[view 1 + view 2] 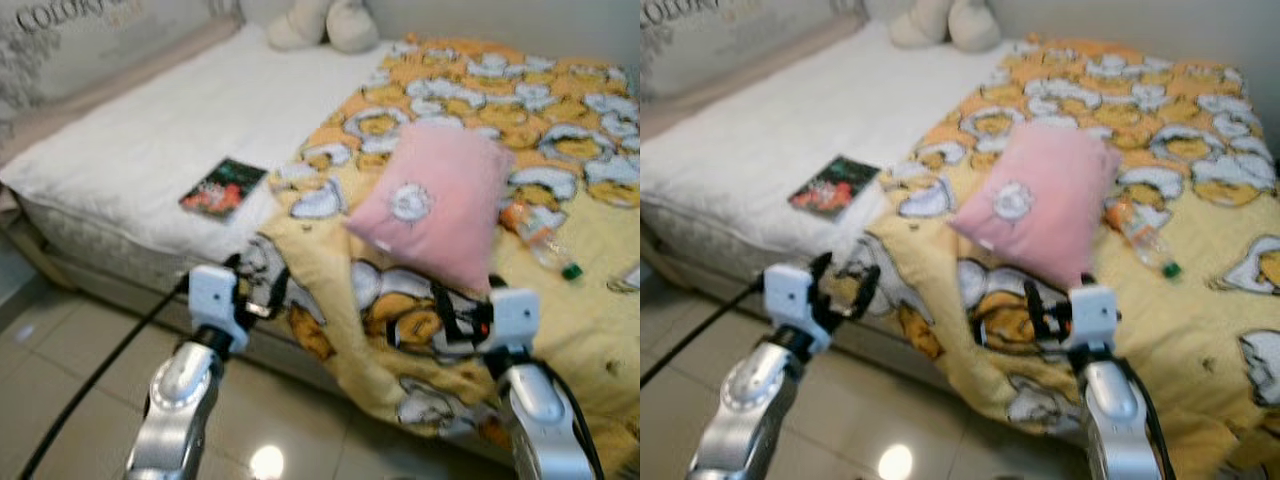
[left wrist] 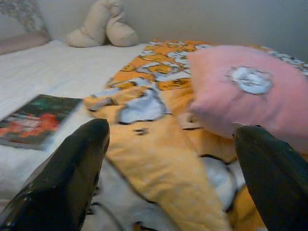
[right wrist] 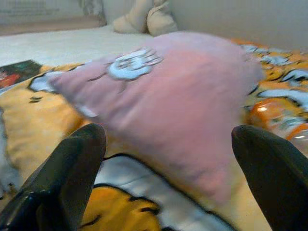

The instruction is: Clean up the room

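Note:
A pink pillow (image 1: 435, 202) with a white emblem lies on the yellow patterned blanket (image 1: 560, 150) on the bed. A dark book (image 1: 223, 187) rests on the white mattress (image 1: 140, 140). A plastic bottle (image 1: 538, 240) with an orange label and green cap lies to the pillow's right. My left gripper (image 1: 262, 288) is open at the bed's near edge, over the blanket's hanging corner. My right gripper (image 1: 458, 322) is open just in front of the pink pillow (image 3: 178, 106), holding nothing.
A beige plush toy (image 1: 322, 22) sits at the head of the bed by the wall. A headboard (image 1: 90, 40) with lettering runs along the left. A black cable (image 1: 100, 375) crosses the glossy tiled floor (image 1: 70, 350) at the lower left.

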`<state>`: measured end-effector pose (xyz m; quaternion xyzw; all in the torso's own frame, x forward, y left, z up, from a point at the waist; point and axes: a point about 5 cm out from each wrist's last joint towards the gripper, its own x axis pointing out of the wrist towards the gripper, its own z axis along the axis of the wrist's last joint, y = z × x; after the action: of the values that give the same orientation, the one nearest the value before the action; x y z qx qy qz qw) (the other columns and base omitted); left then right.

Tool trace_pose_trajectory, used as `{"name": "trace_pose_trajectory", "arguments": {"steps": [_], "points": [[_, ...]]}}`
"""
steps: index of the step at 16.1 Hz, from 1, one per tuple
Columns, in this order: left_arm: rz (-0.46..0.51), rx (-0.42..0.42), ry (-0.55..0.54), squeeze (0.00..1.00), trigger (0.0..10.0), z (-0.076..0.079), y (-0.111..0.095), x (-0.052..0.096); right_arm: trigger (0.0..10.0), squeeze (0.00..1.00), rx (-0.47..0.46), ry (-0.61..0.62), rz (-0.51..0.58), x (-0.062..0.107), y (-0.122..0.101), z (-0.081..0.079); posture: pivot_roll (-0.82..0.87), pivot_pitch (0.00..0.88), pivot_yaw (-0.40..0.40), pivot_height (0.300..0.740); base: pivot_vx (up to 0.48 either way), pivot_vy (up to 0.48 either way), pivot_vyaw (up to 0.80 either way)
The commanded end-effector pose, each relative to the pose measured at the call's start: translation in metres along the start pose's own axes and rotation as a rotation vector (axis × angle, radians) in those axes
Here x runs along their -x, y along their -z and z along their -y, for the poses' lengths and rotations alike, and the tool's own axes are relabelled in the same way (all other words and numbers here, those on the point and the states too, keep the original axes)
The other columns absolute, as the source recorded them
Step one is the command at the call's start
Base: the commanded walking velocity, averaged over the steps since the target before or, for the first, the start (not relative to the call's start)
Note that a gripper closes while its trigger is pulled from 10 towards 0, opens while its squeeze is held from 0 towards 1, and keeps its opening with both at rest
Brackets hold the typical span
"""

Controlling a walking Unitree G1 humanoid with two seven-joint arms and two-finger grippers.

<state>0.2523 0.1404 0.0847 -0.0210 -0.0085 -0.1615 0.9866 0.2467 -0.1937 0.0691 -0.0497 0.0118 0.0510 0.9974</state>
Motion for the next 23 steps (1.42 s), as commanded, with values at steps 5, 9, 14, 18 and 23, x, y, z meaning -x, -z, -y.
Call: {"name": "trace_pose_trajectory", "arguments": {"steps": [5, 9, 14, 18, 23], "points": [[0.039, 0.018, 0.002, 0.0, 10.0, 0.011, -0.004, -0.021, 10.0, 0.0, 0.023, -0.016, 0.042, -0.016, -0.016, 0.0, -0.14, 0.0, 0.021, 0.74, 0.0, 0.096, 0.0], [0.038, 0.0, 0.011, 0.0, 10.0, 0.011, -0.004, -0.027, 10.0, 0.0, 0.026, -0.029, 0.049, -0.02, -0.017, -0.004, -0.13, 0.0, 0.02, 0.74, 0.0, 0.48, 0.0], [0.035, -0.004, 0.029, 0.0, 10.0, 0.012, -0.004, -0.03, 10.0, 0.0, 0.025, -0.012, 0.034, -0.022, -0.016, -0.003, -0.14, 0.0, 0.029, 0.74, 0.0, 0.48, -0.63], [0.024, -0.019, 0.008, 0.0, 10.0, 0.009, -0.006, -0.04, 10.0, 0.0, 0.019, 0.01, 0.028, -0.016, -0.012, -0.001, -0.16, 0.0, 0.039, 0.74, 0.0, 0.12, -0.77], [0.003, 0.035, -0.079, 0.0, 10.0, 0.018, -0.002, -0.039, 10.0, 0.0, 0.014, 0.014, 0.038, -0.016, -0.013, -0.001, -0.17, 0.0, 0.046, 0.74, 0.0, 0.0, -0.15]]}}
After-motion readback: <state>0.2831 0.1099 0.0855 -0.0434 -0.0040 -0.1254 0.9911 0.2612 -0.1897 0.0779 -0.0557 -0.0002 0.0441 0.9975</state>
